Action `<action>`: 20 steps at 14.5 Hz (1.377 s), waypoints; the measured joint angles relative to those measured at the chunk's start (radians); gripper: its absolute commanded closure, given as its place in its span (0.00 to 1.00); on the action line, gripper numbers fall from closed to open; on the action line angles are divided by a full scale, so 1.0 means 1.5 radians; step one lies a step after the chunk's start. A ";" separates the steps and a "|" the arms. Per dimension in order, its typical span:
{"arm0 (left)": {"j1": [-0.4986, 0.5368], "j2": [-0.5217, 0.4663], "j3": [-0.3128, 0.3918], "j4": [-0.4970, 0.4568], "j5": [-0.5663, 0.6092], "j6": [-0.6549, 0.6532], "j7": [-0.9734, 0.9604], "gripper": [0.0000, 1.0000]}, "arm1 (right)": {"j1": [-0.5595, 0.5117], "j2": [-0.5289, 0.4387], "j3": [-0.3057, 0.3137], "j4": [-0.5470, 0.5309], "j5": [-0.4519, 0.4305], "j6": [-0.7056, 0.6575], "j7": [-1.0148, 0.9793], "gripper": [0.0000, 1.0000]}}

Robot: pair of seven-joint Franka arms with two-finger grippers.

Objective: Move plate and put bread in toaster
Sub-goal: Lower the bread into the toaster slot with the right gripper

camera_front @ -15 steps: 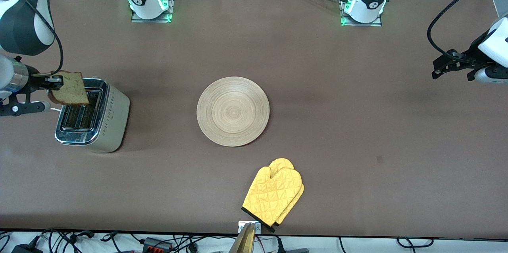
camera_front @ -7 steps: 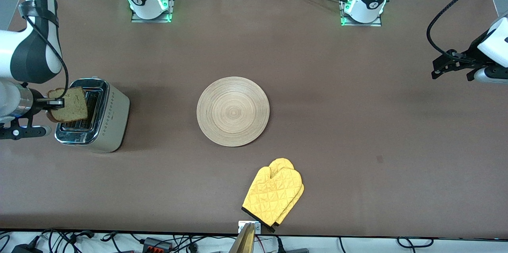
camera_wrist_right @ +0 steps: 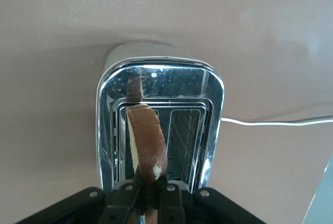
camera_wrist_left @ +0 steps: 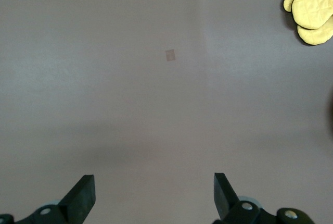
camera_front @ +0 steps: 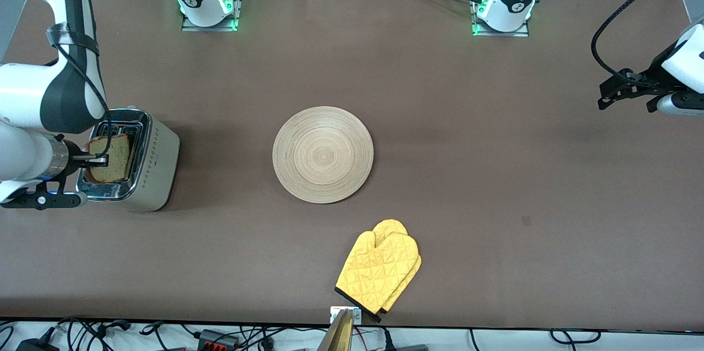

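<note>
Since a second ago we've carried the square tan bread slice with the dark crust [camera_front: 111, 158] lower, and it now sits edge-down over a slot of the boxy chrome-topped toaster [camera_front: 130, 162]; our right gripper [camera_front: 102, 161] is pinched on its crust edge; the round light-wood ringed plate [camera_front: 323, 154] hasn't budged mid-table; our left gripper [camera_wrist_left: 154, 195] waits over bare table, fingers spread wide, yellow quilted oven mitts [camera_wrist_left: 310, 6] well apart from them.

plates: one, the wood plate [camera_front: 323, 154]
bread: one slice of bread [camera_front: 111, 158]
toasters: one toaster [camera_front: 130, 160], two slots
oven mitts: two yellow oven mitts [camera_front: 379, 268]
grippers: two, the right gripper [camera_front: 100, 161] and the left gripper [camera_front: 604, 102]
</note>
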 measured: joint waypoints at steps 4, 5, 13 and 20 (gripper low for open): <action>0.000 0.000 0.000 0.000 0.000 0.000 0.000 0.00 | 0.005 0.005 0.000 0.002 0.001 0.000 0.021 1.00; 0.000 0.000 0.000 0.000 0.000 0.000 0.000 0.00 | 0.007 0.007 0.001 0.002 0.004 0.001 0.026 1.00; 0.000 0.000 0.001 0.000 0.000 0.000 0.000 0.00 | 0.020 0.015 0.001 0.001 0.011 0.025 0.036 1.00; 0.000 0.000 0.001 0.000 0.000 0.000 0.000 0.00 | 0.019 -0.007 -0.001 -0.016 0.011 0.006 0.036 1.00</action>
